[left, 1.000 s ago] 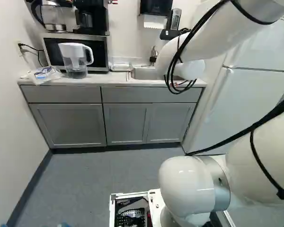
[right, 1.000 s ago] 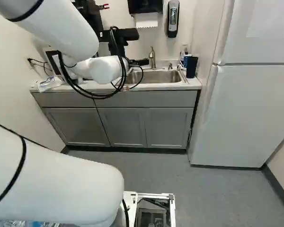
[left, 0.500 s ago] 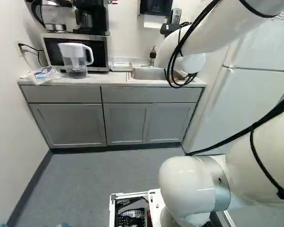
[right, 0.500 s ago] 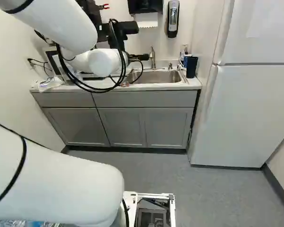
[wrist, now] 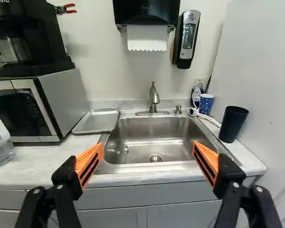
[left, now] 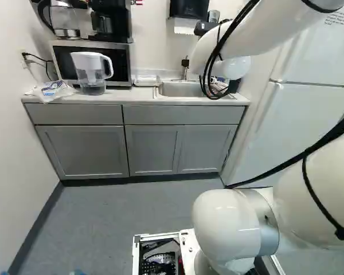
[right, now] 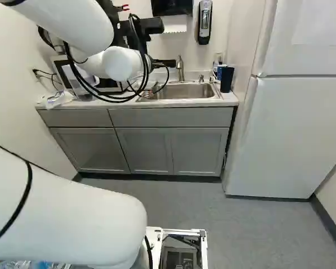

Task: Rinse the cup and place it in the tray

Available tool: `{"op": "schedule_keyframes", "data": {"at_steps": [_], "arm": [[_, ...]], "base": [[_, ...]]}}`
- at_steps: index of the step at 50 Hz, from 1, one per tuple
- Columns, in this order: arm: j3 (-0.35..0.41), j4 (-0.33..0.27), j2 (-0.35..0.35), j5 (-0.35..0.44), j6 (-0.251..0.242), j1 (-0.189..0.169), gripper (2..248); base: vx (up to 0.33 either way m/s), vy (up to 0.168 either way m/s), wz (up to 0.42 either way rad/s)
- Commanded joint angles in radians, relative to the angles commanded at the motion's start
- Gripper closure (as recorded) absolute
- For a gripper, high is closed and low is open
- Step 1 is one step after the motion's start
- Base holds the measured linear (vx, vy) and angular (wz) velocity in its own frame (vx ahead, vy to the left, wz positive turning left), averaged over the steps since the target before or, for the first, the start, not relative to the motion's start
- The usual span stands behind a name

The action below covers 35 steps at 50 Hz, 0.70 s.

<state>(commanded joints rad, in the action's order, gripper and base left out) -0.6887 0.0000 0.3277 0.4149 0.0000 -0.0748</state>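
Note:
In the right base view the black gripper (right: 164,63) shows partly beyond the white wrist, in front of the wall by the faucet. The wrist view has the gripper (wrist: 147,154) open before the sink, orange pads wide apart, nothing between them. A dark cup (wrist: 232,124) stands upright on the counter beside the sink, on the soap dispenser's side. Behind it, nearer the wall, is a blue patterned cup (wrist: 205,103). The shallow metal tray (wrist: 96,120) lies between sink and microwave. The sink (wrist: 156,137) has a faucet (wrist: 154,98) at its back edge.
A microwave (wrist: 54,102) with a coffee maker (wrist: 26,38) on top stands beyond the tray. Near it is a water pitcher (left: 92,71). A soap dispenser (wrist: 187,40) and towel dispenser (wrist: 146,12) hang above. A white fridge (right: 291,134) borders the counter.
The arm's wrist has risen, carrying the open gripper up with it. The dark cup has come into sight behind the arm in the left base view. The base has not moved.

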Motion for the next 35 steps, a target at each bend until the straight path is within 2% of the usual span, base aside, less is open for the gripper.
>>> {"op": "schedule_keyframes", "data": {"at_steps": [35], "arm": [[-0.08,0.0,-0.01,-0.114,0.0,0.002,3]], "base": [[0.0,0.0,0.0]]}}
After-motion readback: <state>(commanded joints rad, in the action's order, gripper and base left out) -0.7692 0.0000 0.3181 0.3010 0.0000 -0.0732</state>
